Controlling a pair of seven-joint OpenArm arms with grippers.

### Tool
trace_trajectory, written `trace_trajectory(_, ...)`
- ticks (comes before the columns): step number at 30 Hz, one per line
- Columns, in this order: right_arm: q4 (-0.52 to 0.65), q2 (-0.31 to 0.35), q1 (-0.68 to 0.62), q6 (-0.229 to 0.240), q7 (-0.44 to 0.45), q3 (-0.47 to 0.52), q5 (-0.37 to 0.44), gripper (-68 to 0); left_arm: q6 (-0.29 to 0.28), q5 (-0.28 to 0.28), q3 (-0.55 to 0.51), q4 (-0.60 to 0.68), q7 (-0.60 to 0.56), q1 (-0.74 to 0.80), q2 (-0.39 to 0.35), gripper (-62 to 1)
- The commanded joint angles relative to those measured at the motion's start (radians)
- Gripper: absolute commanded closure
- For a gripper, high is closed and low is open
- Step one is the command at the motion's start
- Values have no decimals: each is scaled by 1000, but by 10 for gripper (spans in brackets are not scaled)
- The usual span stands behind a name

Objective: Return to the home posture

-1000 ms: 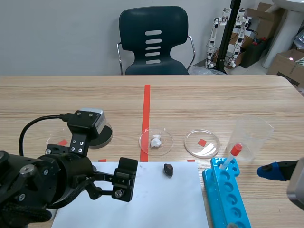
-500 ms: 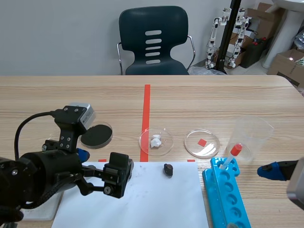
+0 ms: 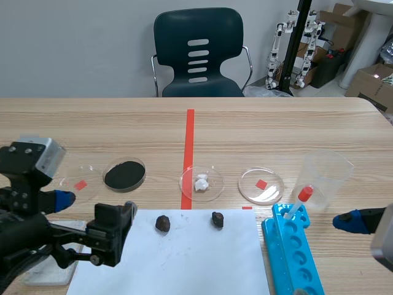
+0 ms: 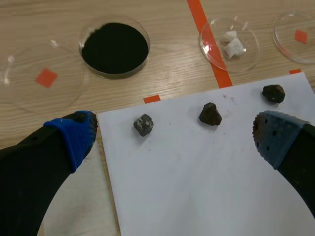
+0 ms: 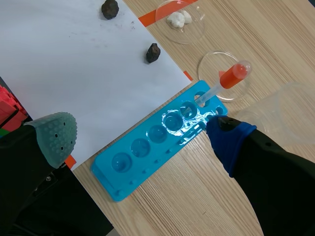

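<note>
- Scene view: the left gripper (image 3: 89, 215) hangs low at the near left, beside the left edge of the white paper (image 3: 196, 261). Its fingers are spread and hold nothing. The right gripper (image 3: 367, 232) is at the near right, just right of the blue rack (image 3: 295, 255), and it is also spread and empty.
- The two arms themselves are what the task concerns. To end the step well, each arm should probably draw back toward the near edge with its fingers apart. It should be lifted enough not to drag the paper or knock the dropper (image 3: 299, 201) and the clear cup (image 3: 325, 175).
- Both arms are cut off at the edges, so their joints cannot be judged. Only two dark lumps (image 3: 163, 223) show here.
- Left wrist view: nothing is between the released fingers. Three lumps lie on the paper ahead, so one is likely hidden behind the left gripper in the scene view. Further ahead are the dish of black powder (image 4: 115, 47) and the dish with white pieces (image 4: 229, 42).
- Right wrist view: the pads stand wide apart and are empty. Under them are the rack and the paper. The dropper stands in the rack. The cup is transparent and half cut off, so it is hard to make out.
</note>
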Motion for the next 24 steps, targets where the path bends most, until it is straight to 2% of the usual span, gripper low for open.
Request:
trace_trajectory(1,16,11,6,-1,8,2,8,-547,-3,27,-26,51,-27,41,-5,-623)
trace_trajectory(4,16,11,6,-1,8,2,8,-547,-4,73,-80,108,-60,124,-8,-623)
trace_trajectory(6,16,11,6,-1,8,2,8,-547,-15,76,-120,144,-89,183,-8,-623)
trace_trajectory(12,16,11,6,-1,8,2,8,-547,-103,74,-220,233,-183,354,-8,-623)
trace_trajectory(20,16,11,6,-1,8,2,8,-547,-117,84,-231,314,-329,528,-8,-623)
trace_trajectory(24,16,11,6,-1,8,2,8,-547,-127,90,-230,325,-320,548,-8,-623)
